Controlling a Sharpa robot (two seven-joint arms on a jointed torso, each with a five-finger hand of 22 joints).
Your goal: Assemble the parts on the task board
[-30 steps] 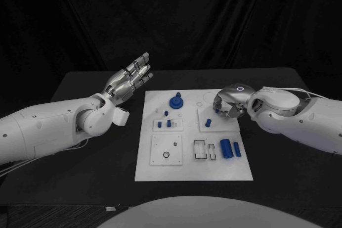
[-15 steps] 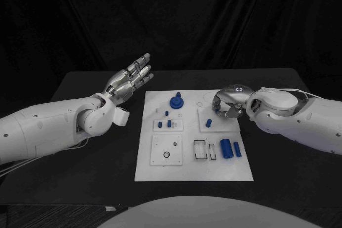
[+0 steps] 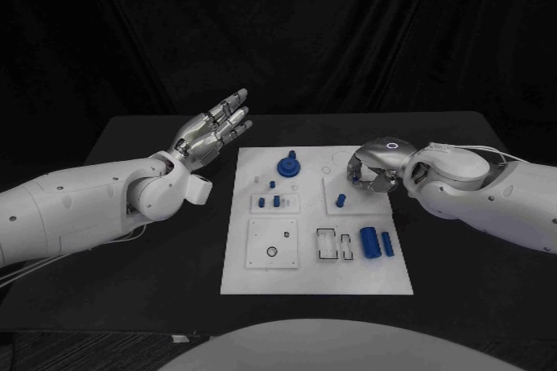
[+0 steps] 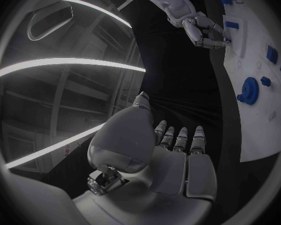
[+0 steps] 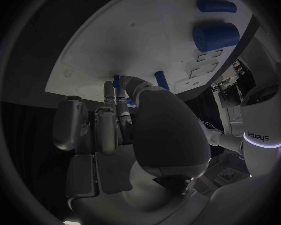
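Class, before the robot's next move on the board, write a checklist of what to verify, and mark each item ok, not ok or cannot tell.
1. Left hand off the task board, fingers spread, holding nothing: ok.
2. Right hand over the board's far right corner: ok.
3. Right hand holding a part: cannot tell; blue shows at its fingers in the right wrist view.
4. Peg beside the right hand free of it: ok.
5. Two blue cylinders lying near the board's right edge: ok.

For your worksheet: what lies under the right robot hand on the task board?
Under the right robot hand the white task board shows, and a small blue part appears at its fingertips. Whether it is gripped is hidden by the fingers.
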